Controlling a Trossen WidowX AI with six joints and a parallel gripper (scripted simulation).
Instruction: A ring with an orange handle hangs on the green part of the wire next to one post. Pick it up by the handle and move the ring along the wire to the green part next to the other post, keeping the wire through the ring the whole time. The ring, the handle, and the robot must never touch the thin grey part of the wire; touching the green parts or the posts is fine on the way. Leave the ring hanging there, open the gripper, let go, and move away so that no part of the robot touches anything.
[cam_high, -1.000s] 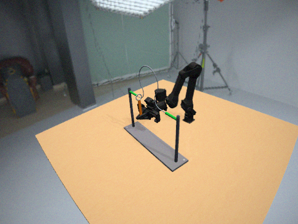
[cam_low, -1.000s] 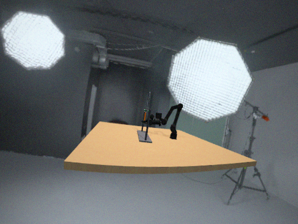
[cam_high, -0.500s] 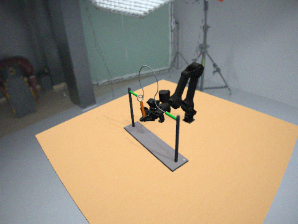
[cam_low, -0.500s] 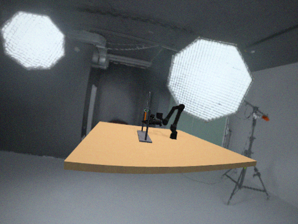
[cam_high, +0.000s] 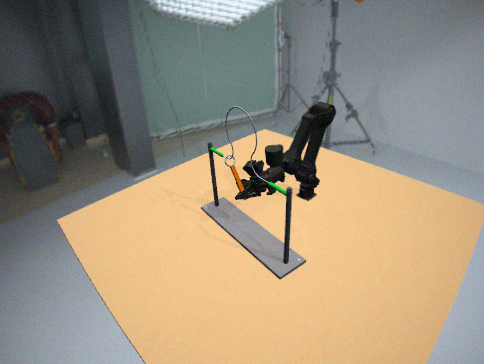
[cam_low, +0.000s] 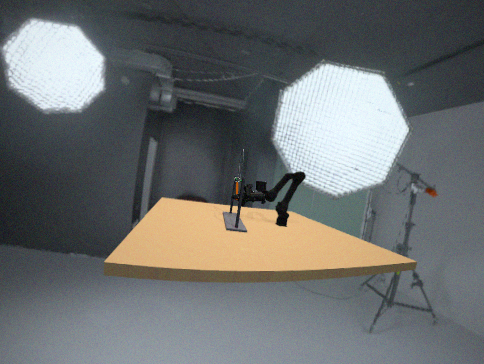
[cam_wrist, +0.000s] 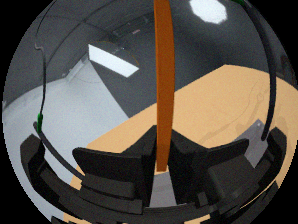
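The ring (cam_high: 224, 162) is around the wire just past the inner end of the far green part (cam_high: 216, 152); whether it touches the wire is too small to tell. Its orange handle (cam_high: 237, 177) (cam_low: 237, 188) (cam_wrist: 165, 75) slants down from it. My gripper (cam_high: 242, 193) (cam_wrist: 159, 129) is shut on the handle's lower end, below the wire. The thin grey wire (cam_high: 256, 137) rises in a tall loop between the two green parts. The other green part (cam_high: 278, 188) is by the near post (cam_high: 288, 225). The ring is out of the wrist view.
The far post (cam_high: 214, 175) and near post stand on a grey base plate (cam_high: 245, 235) on the wooden table (cam_high: 200, 300) (cam_low: 250, 250). The arm (cam_high: 300, 140) (cam_low: 285, 195) reaches in from the right; in the top view the wire's near side passes in front of the wrist.
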